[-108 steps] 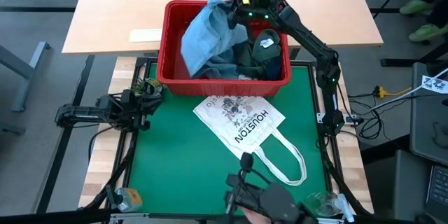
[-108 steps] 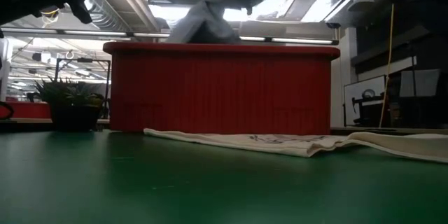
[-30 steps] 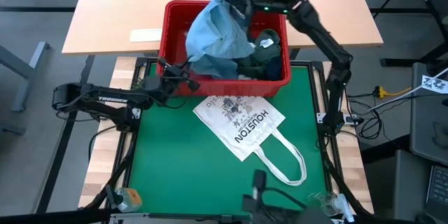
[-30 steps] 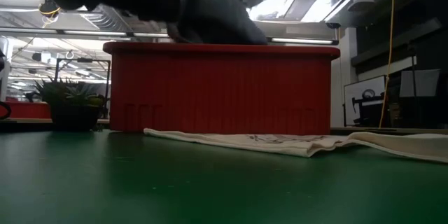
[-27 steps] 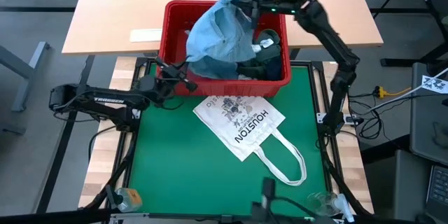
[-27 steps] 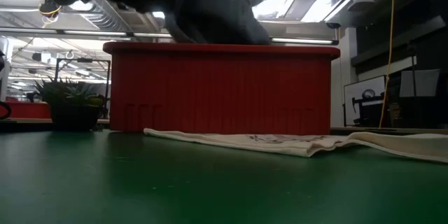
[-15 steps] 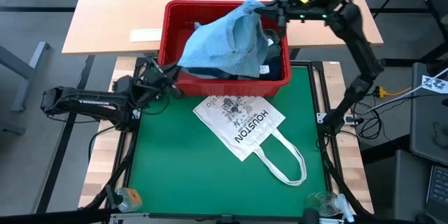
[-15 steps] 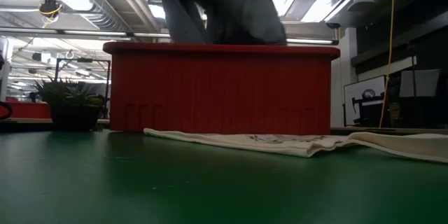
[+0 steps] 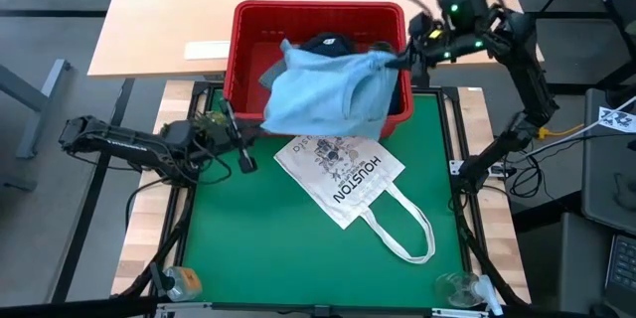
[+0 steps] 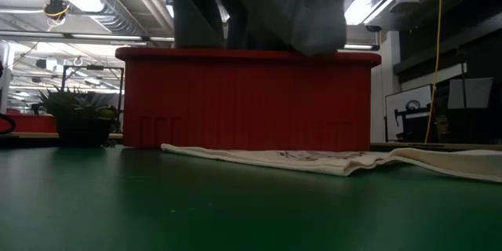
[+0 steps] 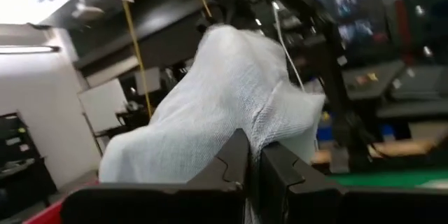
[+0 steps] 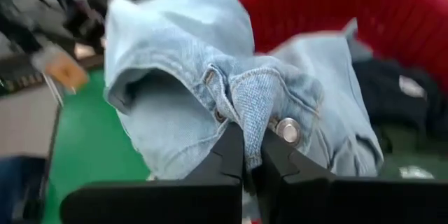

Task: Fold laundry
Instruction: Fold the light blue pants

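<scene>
1. The green mat [image 9: 258, 248] covers the near table; beyond it at twelve o'clock lies a light wooden tabletop [image 9: 159, 20] with a white slip of paper [image 9: 207, 51] on it.
2. The red basket [image 9: 243, 50] stands at the mat's far edge, at twelve o'clock from the mat's middle. In the low view its slatted front wall [image 10: 247, 98] blocks sight of whatever is inside.
3. The denim garment [image 9: 323, 94] hangs stretched between both arms above the basket's front rim, drooping over that rim toward the mat. It hides the front part of the basket's inside.
4. The white tote bag [image 9: 343, 174] lies flat on the mat just in front of the basket, below the hanging denim, its long handles [image 9: 412, 229] trailing toward five o'clock.
5. A dark garment [image 9: 328, 45] remains in the basket, at twelve o'clock from the denim.
6. The right gripper [image 9: 402, 58], at two o'clock, is clamped tight on the denim's buttoned edge [image 12: 269, 108].
7. The left gripper [image 9: 237, 139], at nine o'clock off the basket's near-left corner, is pinched together on a fold of the denim [image 11: 224, 112].
8. A small potted plant [image 10: 77, 114] stands at the mat's left far corner.
</scene>
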`<state>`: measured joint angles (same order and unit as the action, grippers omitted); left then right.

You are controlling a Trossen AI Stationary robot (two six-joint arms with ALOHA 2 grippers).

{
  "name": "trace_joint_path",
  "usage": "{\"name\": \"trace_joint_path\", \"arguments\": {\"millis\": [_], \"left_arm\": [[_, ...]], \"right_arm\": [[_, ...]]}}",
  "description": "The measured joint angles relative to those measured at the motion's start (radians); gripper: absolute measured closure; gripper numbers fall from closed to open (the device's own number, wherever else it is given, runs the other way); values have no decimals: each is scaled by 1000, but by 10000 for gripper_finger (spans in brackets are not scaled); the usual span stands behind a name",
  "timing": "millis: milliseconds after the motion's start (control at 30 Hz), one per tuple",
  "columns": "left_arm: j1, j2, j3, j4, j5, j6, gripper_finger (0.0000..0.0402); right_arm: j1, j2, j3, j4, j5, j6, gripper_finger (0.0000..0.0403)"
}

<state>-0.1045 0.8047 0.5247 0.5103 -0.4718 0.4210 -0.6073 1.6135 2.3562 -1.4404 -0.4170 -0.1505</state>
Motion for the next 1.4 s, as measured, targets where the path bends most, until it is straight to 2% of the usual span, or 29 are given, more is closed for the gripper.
{"name": "trace_joint_path", "arguments": {"millis": [200,400,667,1000,1200,1400], "left_arm": [[-40,0,0,-74,-15,-3,392],[-53,0,0,-88,-17,-3,391],[-53,0,0,-117,-16,-4,390],[-53,0,0,-139,-16,-52,390],[-53,0,0,-138,-16,-52,390],[-53,0,0,-138,-17,-52,390]], "right_arm": [[84,44,0,-40,109,-20,387],[120,94,0,-43,121,-18,383],[117,130,-2,-51,121,-3,337],[116,130,-2,-60,143,68,251],[116,131,-2,-131,248,67,221],[116,129,-2,-131,375,67,218]]}}
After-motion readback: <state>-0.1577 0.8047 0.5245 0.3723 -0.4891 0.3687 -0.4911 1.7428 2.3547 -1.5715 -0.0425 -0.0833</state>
